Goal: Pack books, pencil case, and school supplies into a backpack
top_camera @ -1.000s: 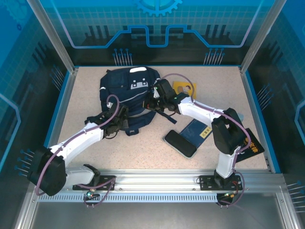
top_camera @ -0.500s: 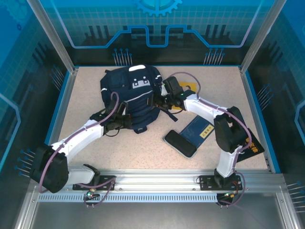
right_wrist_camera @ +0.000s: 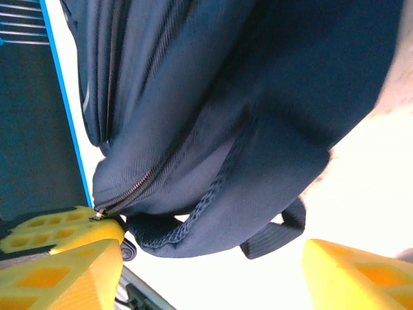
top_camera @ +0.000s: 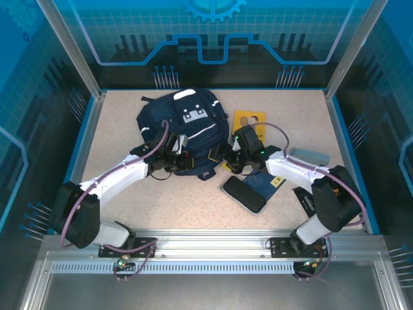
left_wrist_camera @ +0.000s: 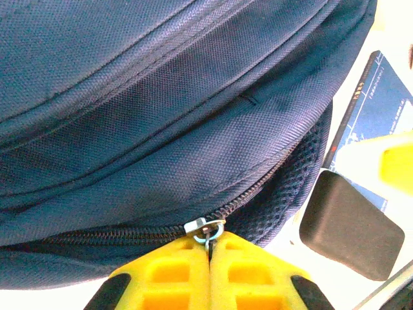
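from above, the backpack (top_camera: pixel 187 126) lies flat on the speckled table (top_camera: pixel 129 200), left of centre and toward the back, white patches at its far end. the left claw (top_camera: pixel 175 161) is pressed against its near edge, and the right claw (top_camera: pixel 227 158) sits at the near right corner of the bag; at this distance i can't read either one's jaws. the yellow book (top_camera: pixel 248 121) lies just right of the backpack. the dark blue book (top_camera: pixel 270 181) lies nearer the front, partly under the right arm, with a flat black slab (top_camera: pixel 244 194) overlapping its near left corner.

on the left wrist camera, the left claw (left_wrist_camera: pixel 208 244) has its two yellow fingers (left_wrist_camera: pixel 161 278) pressed flat together, pinching the small metal zipper pull (left_wrist_camera: pixel 205 227) at the end of the zip line. the backpack (left_wrist_camera: pixel 161 97) bulges right above them, its zip closed to the left of the pull. off to the right are the dark blue book (left_wrist_camera: pixel 377 110) and a black rounded corner (left_wrist_camera: pixel 345 223) that i can't identify.

on the right wrist camera, the right claw (right_wrist_camera: pixel 213 261) stands wide apart, one yellow finger (right_wrist_camera: pixel 64 274) low on the left and the other low on the right, with nothing gripped between them. the backpack (right_wrist_camera: pixel 226 97) hangs just beyond the gap, not touched by either finger. another yellow jaw sits at the zipper pull (right_wrist_camera: pixel 100 213), just above the left finger.
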{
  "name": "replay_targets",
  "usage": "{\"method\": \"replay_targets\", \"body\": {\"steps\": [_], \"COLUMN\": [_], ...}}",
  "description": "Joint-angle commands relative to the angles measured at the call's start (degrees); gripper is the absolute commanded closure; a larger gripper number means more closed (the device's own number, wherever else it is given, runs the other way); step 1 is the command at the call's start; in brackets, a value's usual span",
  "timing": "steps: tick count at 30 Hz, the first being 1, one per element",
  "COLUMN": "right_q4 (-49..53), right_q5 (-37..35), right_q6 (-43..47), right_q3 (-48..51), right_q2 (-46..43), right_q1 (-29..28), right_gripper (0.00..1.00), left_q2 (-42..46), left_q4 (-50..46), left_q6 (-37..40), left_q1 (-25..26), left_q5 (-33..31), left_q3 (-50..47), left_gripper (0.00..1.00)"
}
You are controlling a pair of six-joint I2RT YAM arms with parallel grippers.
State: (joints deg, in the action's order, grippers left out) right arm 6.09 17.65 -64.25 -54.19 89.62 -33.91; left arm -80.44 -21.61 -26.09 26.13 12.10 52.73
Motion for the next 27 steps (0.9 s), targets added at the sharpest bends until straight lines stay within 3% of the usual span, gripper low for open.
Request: {"method": "replay_targets", "body": {"steps": [1, 6, 10, 13, 15, 19, 27], "right_q4": [-6.7, -9.4, -5.9, -1.5, 1.9, 7.8, 12.3], "right_q5": [2.3, 3.3, 0.1, -3.7, -6.8, -12.6, -18.0], "right_q6": [-5.1, -6.5, -4.4, -1.8, -0.4, 2.6, 5.1], "right_q3": [-0.4, -1.7, -2.6, -2.9, -3.2, -4.7, -5.8], "right_q2": [3.4, 8.0, 8.2, 7.5, 6.9, 5.9, 4.2], "right_q1": [-1.7, -1.8, -1.7, -1.2, -0.8, -0.6, -0.4], "right_gripper": [0.29, 0.42, 0.64, 0.85, 0.91, 0.96, 0.98], "left_q2": [-0.3, 0.0, 0.8, 1.8, 2.2, 2.1, 0.2], "left_q4": [1.6, 0.4, -3.0, -8.5, -11.9, -17.0, -17.6], "left_q6": [-1.0, -0.7, 1.3, 4.8, 6.7, 7.8, 7.5], "left_q1": [0.5, 0.4, 0.4, 0.5, 0.4, -0.1, -1.4], "left_q5": [2.5, 2.0, -1.1, -7.2, -11.2, -17.9, -22.0], "left_q3": [3.2, 3.5, 3.8, 4.1, 4.2, 4.2, 3.9], "left_gripper": [1.00, 1.00, 1.00, 1.00, 1.00, 1.00, 1.00]}}
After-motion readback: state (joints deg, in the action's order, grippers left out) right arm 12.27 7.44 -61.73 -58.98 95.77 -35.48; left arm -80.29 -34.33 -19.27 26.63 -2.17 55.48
